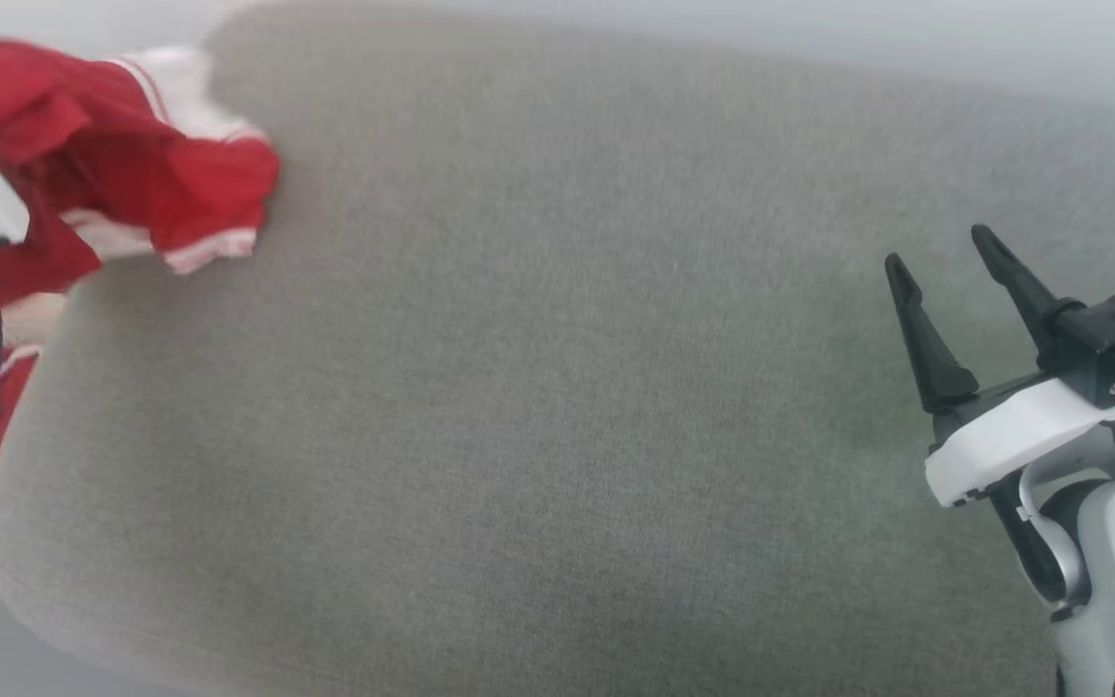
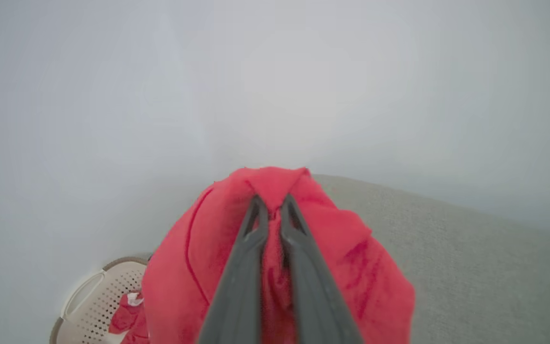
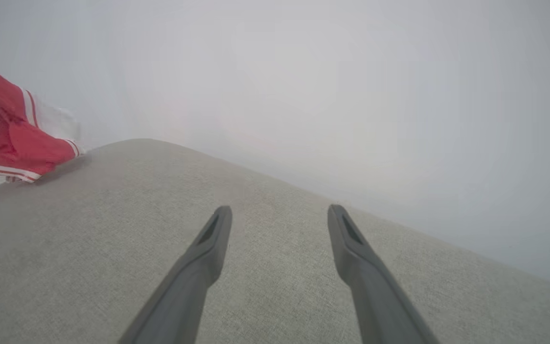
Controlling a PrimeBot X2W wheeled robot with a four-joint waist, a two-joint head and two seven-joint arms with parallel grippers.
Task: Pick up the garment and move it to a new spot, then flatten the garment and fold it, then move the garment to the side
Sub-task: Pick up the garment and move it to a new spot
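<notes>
Holding: the left hand has its two fingers pressed together on a fold of the garment, pinching the red cloth up high.
Other hand: the right hand is spread wide with nothing in it, low over the right end of the grey cushion.
Where the garment is: it hangs in a bunch from the left hand at the cushion's far left corner. Its striped hem is near the cushion top, but I cannot tell if it touches.
How it will feel, I think: soft, light and floppy, and it won't break. Held at one spot, it will sag and bunch.
Where to grab, I'd guess: the shoulders or the hem corners, one hand on each, so it opens out flat.
Beside the cushion: a pale basket with holes has some red cloth in it. I cannot tell if that is the same garment.
Count: one garment, two hands, one cushion, one basket.
</notes>
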